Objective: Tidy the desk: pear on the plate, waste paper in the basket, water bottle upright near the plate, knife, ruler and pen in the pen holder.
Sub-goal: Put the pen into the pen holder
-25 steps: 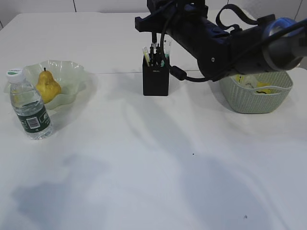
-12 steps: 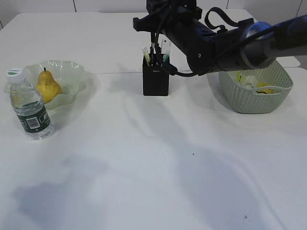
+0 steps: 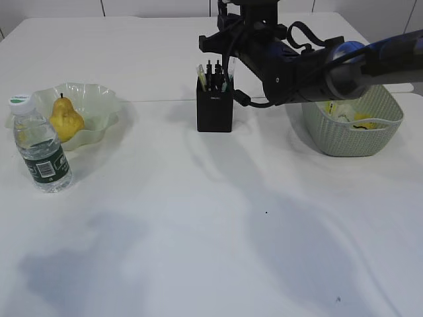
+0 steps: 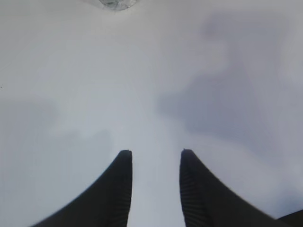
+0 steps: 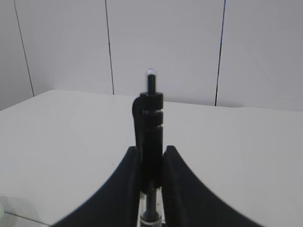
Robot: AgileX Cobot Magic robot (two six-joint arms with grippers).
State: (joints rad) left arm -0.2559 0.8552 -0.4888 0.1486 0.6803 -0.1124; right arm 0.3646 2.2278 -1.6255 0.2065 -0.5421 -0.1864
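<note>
My right gripper (image 5: pixel 150 150) is shut on a black pen (image 5: pixel 149 118) held upright. In the exterior view the right gripper (image 3: pixel 220 61) hangs just above the black pen holder (image 3: pixel 214 112). Several items stand in the holder, among them a clear strip (image 3: pixel 230 67) that looks like the ruler; I cannot pick out the knife. The yellow pear (image 3: pixel 66 120) lies on the pale-green plate (image 3: pixel 99 99). Beside the plate the water bottle (image 3: pixel 41 153) stands upright. Waste paper (image 3: pixel 360 120) lies in the basket (image 3: pixel 353 139). My left gripper (image 4: pixel 155 152) hangs open and empty over the white desk (image 4: pixel 94 94).
The right arm (image 3: pixel 310 66) stretches from the right edge over the basket to the pen holder. A bit of clear plastic (image 4: pixel 115 4) shows at the top edge of the left wrist view. The left arm is out of the exterior view.
The right arm has drawn back from the camera and its gripper has shifted slightly right over the pen holder, still shut on the pen. Everything else is unmoved.
</note>
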